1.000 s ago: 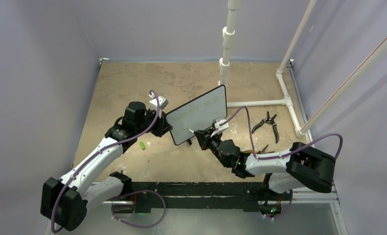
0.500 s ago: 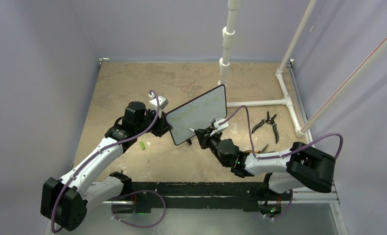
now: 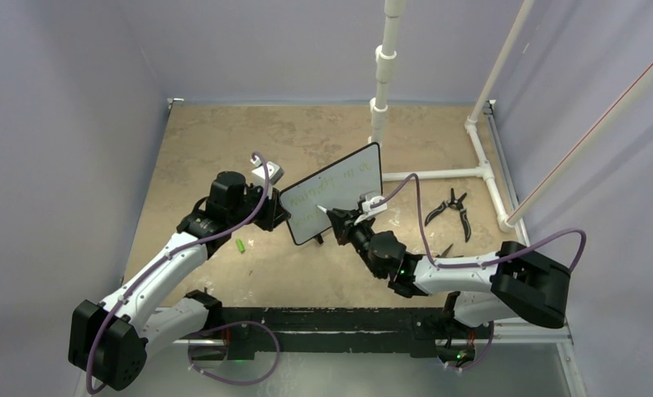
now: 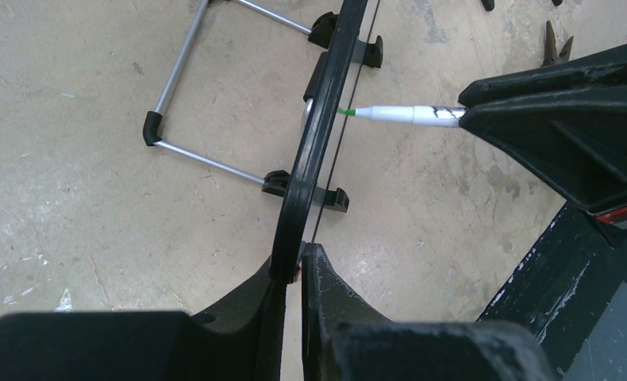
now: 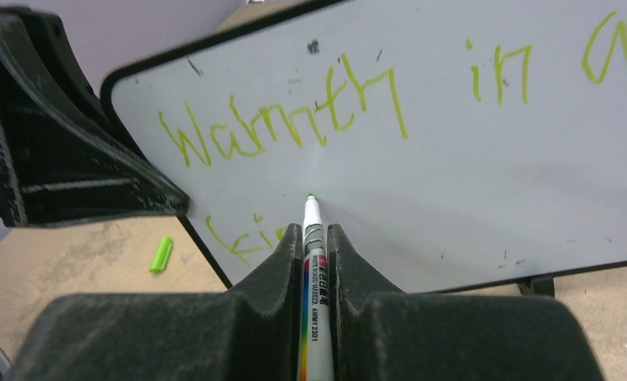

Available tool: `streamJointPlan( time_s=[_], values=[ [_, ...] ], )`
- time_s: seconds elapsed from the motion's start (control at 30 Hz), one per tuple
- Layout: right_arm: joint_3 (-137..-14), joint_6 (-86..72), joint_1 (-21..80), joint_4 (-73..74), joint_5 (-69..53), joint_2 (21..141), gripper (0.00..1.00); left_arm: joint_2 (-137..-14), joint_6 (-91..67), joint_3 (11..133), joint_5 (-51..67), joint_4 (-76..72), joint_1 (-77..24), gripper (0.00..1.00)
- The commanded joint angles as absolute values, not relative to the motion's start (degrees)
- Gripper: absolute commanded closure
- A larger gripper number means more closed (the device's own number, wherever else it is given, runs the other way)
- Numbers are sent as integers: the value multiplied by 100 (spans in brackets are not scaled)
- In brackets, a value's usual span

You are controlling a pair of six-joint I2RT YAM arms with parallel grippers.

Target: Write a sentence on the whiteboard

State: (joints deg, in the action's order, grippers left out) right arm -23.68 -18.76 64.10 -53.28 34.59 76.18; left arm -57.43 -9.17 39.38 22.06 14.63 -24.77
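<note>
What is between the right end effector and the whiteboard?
Only the marker that the right end effector holds, its green tip at the whiteboard; the right wrist view shows it.

White-shelled left arm (image 3: 154,273) and right arm (image 3: 455,277), black joints (image 3: 530,285) (purple cables (image 3: 263,194) alongside).

The light is soft and even in every view. In the top view the tan surface (image 3: 224,141) is bright in the middle, the shadows under the arms are pale, and the bottom of the frame is dark. In the right wrist view the whiteboard (image 5: 453,182) looks a bit gray and the green writing (image 5: 286,119) is sharp. The left tool (image 4: 294,266), low in its own view, is dark and slightly blurry.
</note>
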Motion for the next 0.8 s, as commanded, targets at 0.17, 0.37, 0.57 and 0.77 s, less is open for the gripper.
streamJointPlan(
  time_s=[0.17,0.37,0.57,0.77],
  values=[
    [-2539,-1779,6381,-5663,3688,7576,100,-5608,-817,4061,2276,1391,-2479,100],
    [-2383,-2082,6383,-5526,3561,7731,100,-5599,-831,4061,2268,1398,-2479,100],
    [-2230,-2355,6382,-5374,3498,7797,100,-5600,-828,4061,2267,1397,-2479,100],
    [-2173,-2507,6381,-5264,3546,7854,100,-5607,-826,4061,2254,1399,-2479,100]
  ],
)
